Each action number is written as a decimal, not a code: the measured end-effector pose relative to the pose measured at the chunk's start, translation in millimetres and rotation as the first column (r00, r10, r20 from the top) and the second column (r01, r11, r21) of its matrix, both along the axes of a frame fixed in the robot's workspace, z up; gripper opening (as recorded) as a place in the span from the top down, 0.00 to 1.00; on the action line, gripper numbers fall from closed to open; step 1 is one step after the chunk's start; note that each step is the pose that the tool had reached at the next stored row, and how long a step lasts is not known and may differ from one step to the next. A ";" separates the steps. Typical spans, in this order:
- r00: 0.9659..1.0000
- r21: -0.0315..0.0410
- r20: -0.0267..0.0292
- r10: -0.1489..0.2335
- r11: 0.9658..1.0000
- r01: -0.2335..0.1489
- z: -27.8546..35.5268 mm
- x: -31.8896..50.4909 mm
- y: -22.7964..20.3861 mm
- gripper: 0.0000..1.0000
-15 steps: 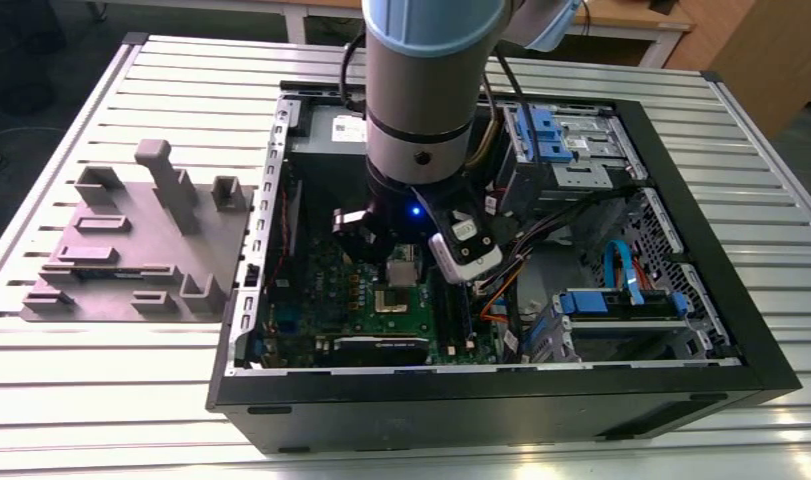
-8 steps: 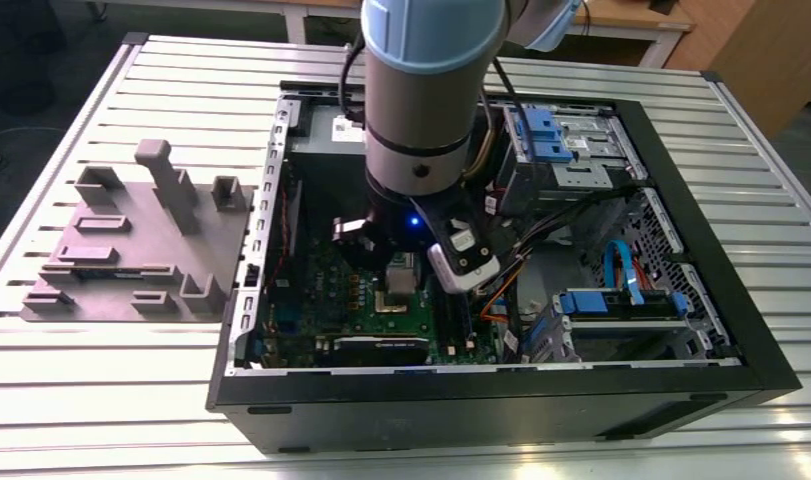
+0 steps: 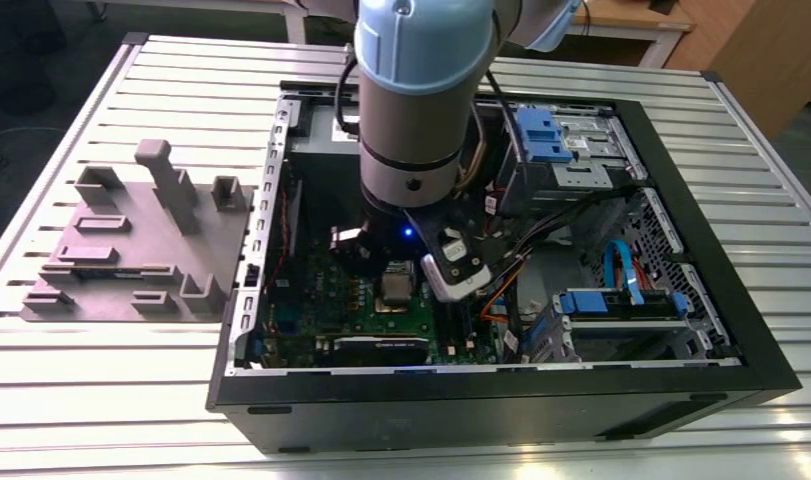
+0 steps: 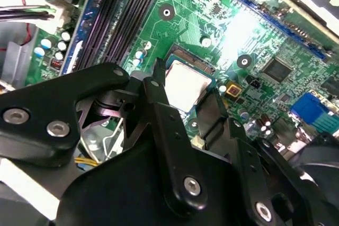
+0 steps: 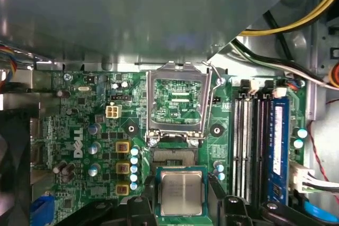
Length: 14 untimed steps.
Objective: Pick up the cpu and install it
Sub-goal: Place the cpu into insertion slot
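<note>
You're at the install step, I judge: the black two-fingered gripper (image 4: 184, 89) is clenched on the small flat silver-topped square cpu (image 5: 181, 193), just beside the open silver metal socket frame (image 5: 177, 69); seating calls for squaring it over that frame's socket

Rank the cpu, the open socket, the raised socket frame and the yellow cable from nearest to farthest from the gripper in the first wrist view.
1. cpu: held between the fingers of the gripper.
2. open socket: directly beyond the cpu.
3. raised socket frame: standing up past the socket.
4. yellow cable: well past the frame, off to one side, farthest.
</note>
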<state>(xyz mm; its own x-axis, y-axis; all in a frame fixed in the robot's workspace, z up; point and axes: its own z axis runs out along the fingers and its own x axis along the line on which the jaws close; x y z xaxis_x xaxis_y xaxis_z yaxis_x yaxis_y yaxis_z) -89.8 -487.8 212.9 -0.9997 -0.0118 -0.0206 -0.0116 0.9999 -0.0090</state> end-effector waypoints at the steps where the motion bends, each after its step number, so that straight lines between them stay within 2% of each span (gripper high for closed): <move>1: 1.000 0.000 0.000 0.000 1.000 0.000 -0.8 -0.7 0.0 0.53; 4: 1.000 0.000 0.000 0.000 1.000 0.000 -1.9 -1.0 0.0 0.53; 11: 1.000 0.000 0.000 -0.001 1.000 0.001 -12.6 -1.1 0.0 0.53; 14: 1.000 0.000 0.000 -0.002 1.000 0.002 -15.2 -1.6 0.0 0.53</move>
<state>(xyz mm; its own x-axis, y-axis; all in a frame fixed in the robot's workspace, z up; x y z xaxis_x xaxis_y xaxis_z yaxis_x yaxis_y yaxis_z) -91.3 -487.7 197.8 -0.9997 -0.0103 -0.0206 -0.0101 0.9999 -0.0089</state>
